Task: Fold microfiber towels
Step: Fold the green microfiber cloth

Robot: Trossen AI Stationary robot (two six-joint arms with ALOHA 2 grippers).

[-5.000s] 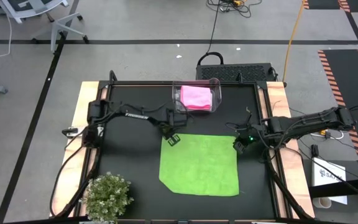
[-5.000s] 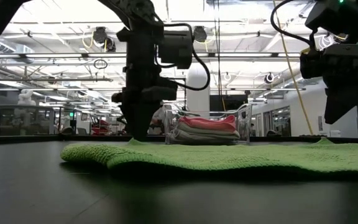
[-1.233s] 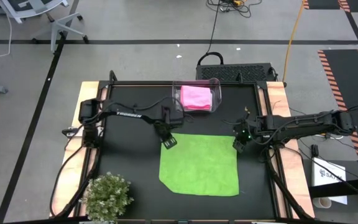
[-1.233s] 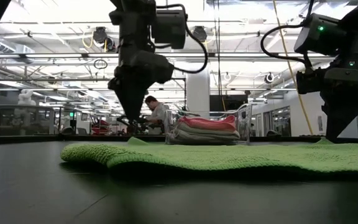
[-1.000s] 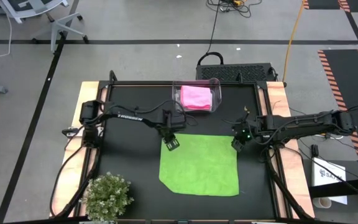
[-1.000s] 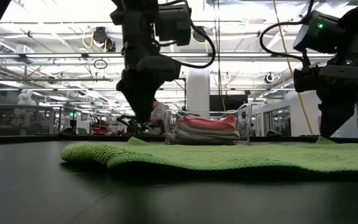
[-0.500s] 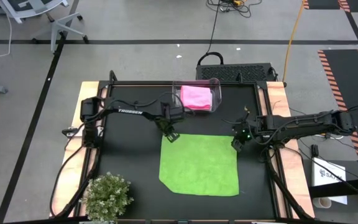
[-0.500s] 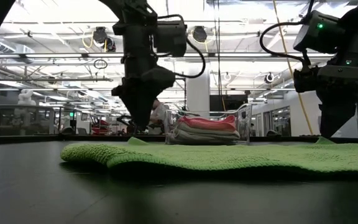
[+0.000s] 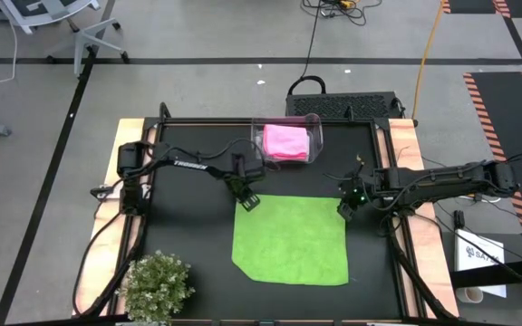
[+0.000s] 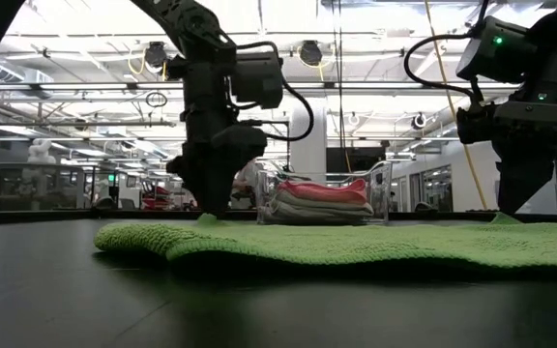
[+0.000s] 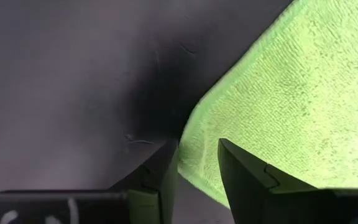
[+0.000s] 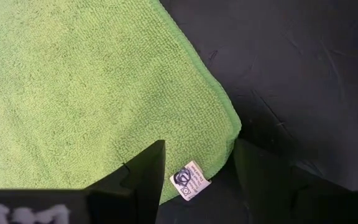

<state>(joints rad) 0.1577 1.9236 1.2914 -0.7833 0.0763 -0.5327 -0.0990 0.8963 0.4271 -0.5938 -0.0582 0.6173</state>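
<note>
A lime green microfiber towel (image 9: 290, 240) lies spread flat on the black table. My left gripper (image 9: 247, 201) points down at the towel's far left corner (image 11: 194, 146), open, one finger on each side of the corner's edge. My right gripper (image 9: 345, 210) slants down over the far right corner (image 12: 225, 127), partly open. That corner and its white tag (image 12: 190, 178) lie between its fingers. A pink towel (image 9: 286, 141) lies folded in the clear bin. My left gripper (image 11: 197, 149) comes from above with its tips down at the towel's far left corner (image 10: 206, 218); I cannot tell whether they touch the cloth. My right gripper (image 12: 199, 149) stands low over the far right corner (image 10: 499, 218); I cannot tell whether it touches.
The clear plastic bin (image 9: 308, 136) with folded towels stands at the table's far edge, just beyond the green towel. A bushy green plant (image 9: 157, 285) sits at the near left corner. Bare black table (image 9: 188, 235) lies to the left of the towel.
My left gripper is in the same place at the towel's far left corner, having rolled slightly. Its fingers keep the same gap. The towel lies as before.
</note>
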